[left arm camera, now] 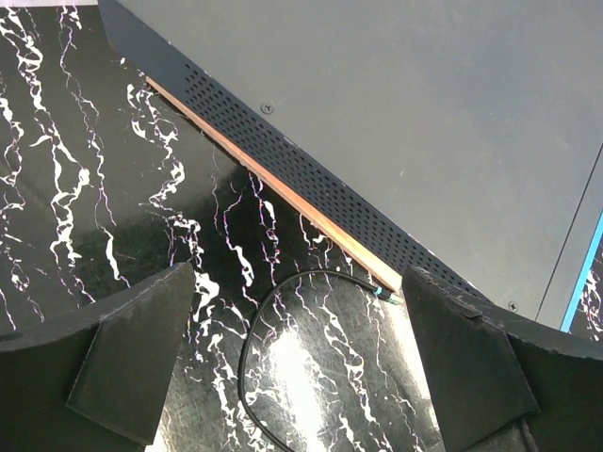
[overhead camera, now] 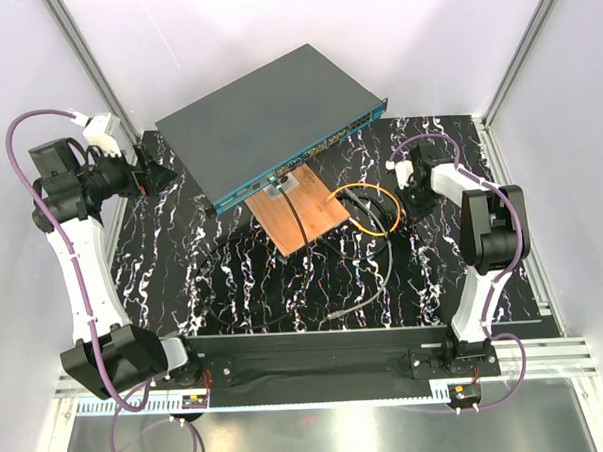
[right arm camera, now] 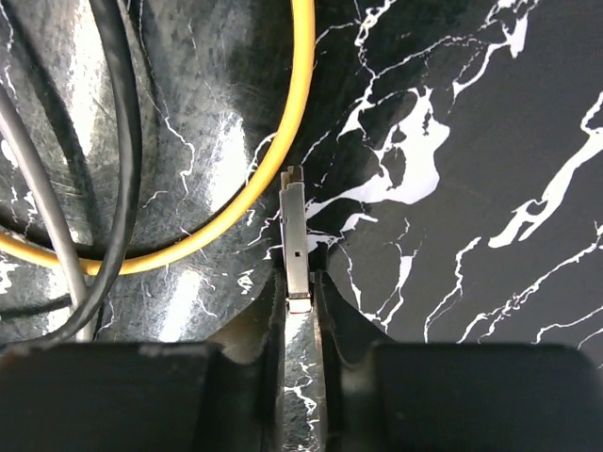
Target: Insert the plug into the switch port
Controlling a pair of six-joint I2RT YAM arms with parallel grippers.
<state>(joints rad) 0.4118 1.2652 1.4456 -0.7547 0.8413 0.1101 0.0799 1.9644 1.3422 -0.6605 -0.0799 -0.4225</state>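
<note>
The switch (overhead camera: 267, 117) is a large flat dark blue-grey box lying askew at the back, its teal-edged socket face turned to the front right. In the left wrist view its perforated side (left arm camera: 311, 179) crosses the frame. My right gripper (right arm camera: 297, 282) is shut on a thin grey metal plug (right arm camera: 295, 231) that sticks out past the fingertips, just above the marble mat. In the top view this gripper (overhead camera: 401, 204) is right of the yellow cable loop, apart from the switch. My left gripper (left arm camera: 297, 273) is open and empty by the switch's left corner (overhead camera: 159, 179).
A brown wooden board (overhead camera: 306, 211) lies under the switch's front edge, and its edge shows in the left wrist view (left arm camera: 283, 188). A yellow cable loop (overhead camera: 360, 185) and black cables (overhead camera: 353, 254) lie right of it. A black cable with a teal tip (left arm camera: 382, 294) shows beyond my left fingers in the left wrist view.
</note>
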